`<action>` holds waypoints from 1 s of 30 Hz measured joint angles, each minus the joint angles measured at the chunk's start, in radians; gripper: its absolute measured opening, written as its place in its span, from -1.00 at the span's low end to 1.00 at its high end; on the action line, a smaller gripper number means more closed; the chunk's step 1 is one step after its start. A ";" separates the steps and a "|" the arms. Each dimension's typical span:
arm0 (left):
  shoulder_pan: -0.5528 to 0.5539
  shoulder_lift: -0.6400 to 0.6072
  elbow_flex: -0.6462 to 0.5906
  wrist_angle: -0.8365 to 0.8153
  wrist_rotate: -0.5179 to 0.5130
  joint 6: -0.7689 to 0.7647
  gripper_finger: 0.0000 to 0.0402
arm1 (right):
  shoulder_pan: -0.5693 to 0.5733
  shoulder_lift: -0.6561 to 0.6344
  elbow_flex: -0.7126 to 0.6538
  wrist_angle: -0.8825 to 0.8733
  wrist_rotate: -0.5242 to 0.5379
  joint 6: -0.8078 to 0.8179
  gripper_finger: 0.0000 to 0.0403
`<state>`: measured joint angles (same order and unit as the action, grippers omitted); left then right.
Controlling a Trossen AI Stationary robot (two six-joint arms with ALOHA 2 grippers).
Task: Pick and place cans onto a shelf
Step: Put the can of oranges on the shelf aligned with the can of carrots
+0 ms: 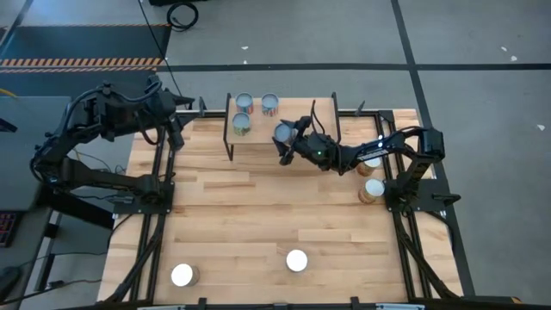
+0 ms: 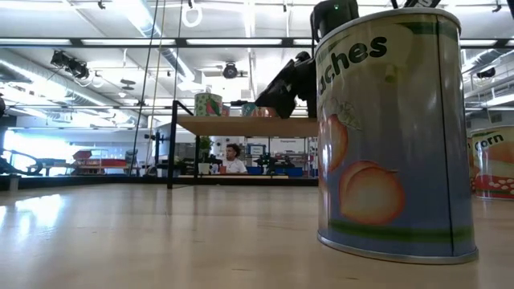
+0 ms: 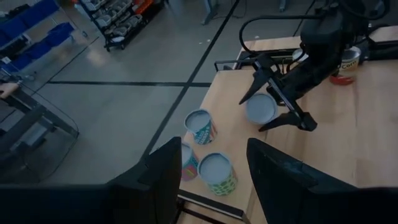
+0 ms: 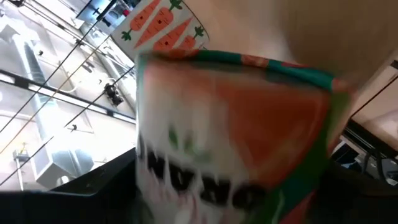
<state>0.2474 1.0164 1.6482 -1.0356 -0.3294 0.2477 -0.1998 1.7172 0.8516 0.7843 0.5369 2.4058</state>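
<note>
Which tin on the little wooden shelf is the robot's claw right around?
The silver-lidded tin on the shelf, between the right gripper's open fingers. The other three tins cluster apart at the shelf's other end.

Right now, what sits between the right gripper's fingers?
A silver-lidded can stands on the shelf between the fingers of the right gripper, which are spread either side of it. The high and left wrist views show this.
</note>
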 joint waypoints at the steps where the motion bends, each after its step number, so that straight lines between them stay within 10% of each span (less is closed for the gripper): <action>1: 0.000 0.000 0.000 0.001 0.000 0.006 -0.07 | -0.003 0.000 0.000 0.000 0.000 -0.001 0.69; 21: 0.000 0.000 0.000 0.044 -0.014 0.008 -0.07 | -0.018 0.001 0.033 0.087 -0.027 -0.142 0.81; 30: 0.000 -0.003 0.000 0.139 -0.014 0.009 -0.07 | -0.029 0.001 0.324 -0.013 -0.335 -0.557 0.81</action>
<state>0.2478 1.0133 1.6478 -0.8964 -0.3435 0.2562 -0.2287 1.7184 1.1756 0.7711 0.2019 1.8486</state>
